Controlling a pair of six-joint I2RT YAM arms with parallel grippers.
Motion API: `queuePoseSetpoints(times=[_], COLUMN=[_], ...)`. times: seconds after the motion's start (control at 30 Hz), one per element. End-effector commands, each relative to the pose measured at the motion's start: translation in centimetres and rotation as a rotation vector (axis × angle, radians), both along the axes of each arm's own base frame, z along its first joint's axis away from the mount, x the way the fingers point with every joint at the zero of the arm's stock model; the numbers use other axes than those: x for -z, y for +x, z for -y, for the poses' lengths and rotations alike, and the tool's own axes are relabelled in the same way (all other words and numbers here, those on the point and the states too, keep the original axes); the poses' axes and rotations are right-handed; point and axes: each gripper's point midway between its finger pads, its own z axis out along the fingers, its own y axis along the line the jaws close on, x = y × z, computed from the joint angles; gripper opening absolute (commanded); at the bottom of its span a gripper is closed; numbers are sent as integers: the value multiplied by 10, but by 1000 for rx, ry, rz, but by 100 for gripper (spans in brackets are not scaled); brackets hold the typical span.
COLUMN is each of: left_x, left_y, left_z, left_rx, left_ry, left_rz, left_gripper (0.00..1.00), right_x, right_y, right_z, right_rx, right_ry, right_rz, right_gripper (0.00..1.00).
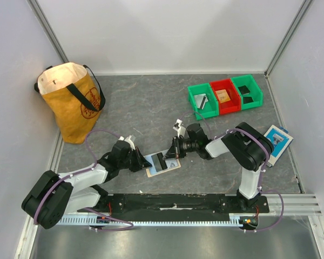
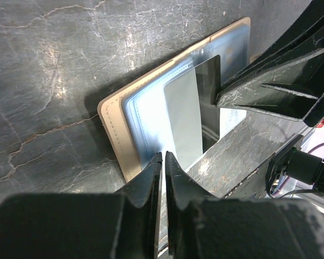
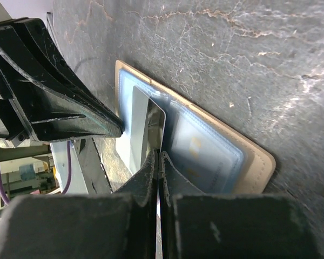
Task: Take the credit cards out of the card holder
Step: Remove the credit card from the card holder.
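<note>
The card holder lies open on the bench between my two arms, pale blue inner face up. One credit card shows at its middle, partly out of the clear pocket there.

The card should be light, stiff and glossy, so it will be slippery. I'd take it by the exposed long edge and pull flat along the pocket. The holder is light and floppy and will follow the card unless pinned.

My left end effector looks clenched on the holder's near edge. The right end effector is clenched at the card's free edge, apparently pinching it.

Both sets of fingers cover their own contact, so I can't confirm the bite depth. Nor can I see how much of the card sits inside. The cloudy sleeve beside the card hints at tan print beneath, possibly another card.
</note>
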Motion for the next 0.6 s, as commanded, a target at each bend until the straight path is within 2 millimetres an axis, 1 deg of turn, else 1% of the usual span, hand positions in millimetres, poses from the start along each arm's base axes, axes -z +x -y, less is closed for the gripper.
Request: queuePoseSetpoints(times=[0.0, 0.03, 0.07, 0.1, 0.2, 0.33, 0.57], left_x=[12, 11, 12, 12, 12, 12, 13], left_y=[-7, -8, -8, -7, -8, -8, -9], left_z=[-9, -8, -8, -8, -7, -6, -5], left_rx=[-20, -16, -16, -14, -7, -1, 2], left_ry=[33, 33, 34, 35, 33, 32, 25], left_rz=[-42, -42, -44, -45, -48, -49, -50], left_gripper=[12, 12, 12, 12, 12, 11, 11], right_x=[-4, -4, -5, -4, -3, 1, 13], right_y=[1, 1, 0, -1, -3, -6, -10], right_z=[7, 6, 4, 4, 3, 1, -3], right_rx=[-12, -16, -22, -26, -35, -46, -59], right_ry=[-14, -11, -3, 1, 9, 7, -13], right_rz=[34, 30, 28, 18, 5, -3, -23], right_gripper=[0, 0, 4, 12, 28, 35, 35])
